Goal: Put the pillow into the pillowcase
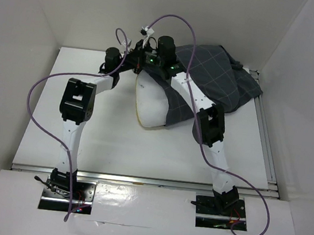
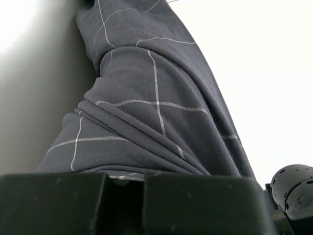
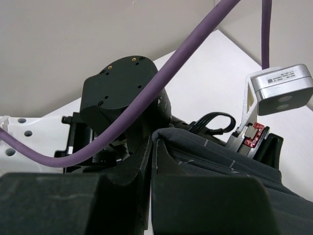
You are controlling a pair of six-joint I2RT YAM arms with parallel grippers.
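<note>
The white pillow (image 1: 150, 102) lies at the middle back of the table, its near end with a yellow trim sticking out of the dark grid-patterned pillowcase (image 1: 220, 79). The pillowcase covers the pillow's right side and spreads to the back right. Both grippers meet above the pillow's far end at the pillowcase mouth. My left gripper (image 1: 131, 58) (image 2: 126, 176) is shut on a bunched fold of the pillowcase (image 2: 146, 107). My right gripper (image 1: 153, 59) (image 3: 151, 156) is shut on the hem of the pillowcase (image 3: 215, 156), close to the left arm's wrist (image 3: 122, 93).
White walls close in the table (image 1: 112, 146) at the back and both sides. A metal rail (image 1: 266, 143) runs along its right edge. Purple cables (image 1: 39, 87) loop over both arms, one of them across the right wrist view (image 3: 146, 98).
</note>
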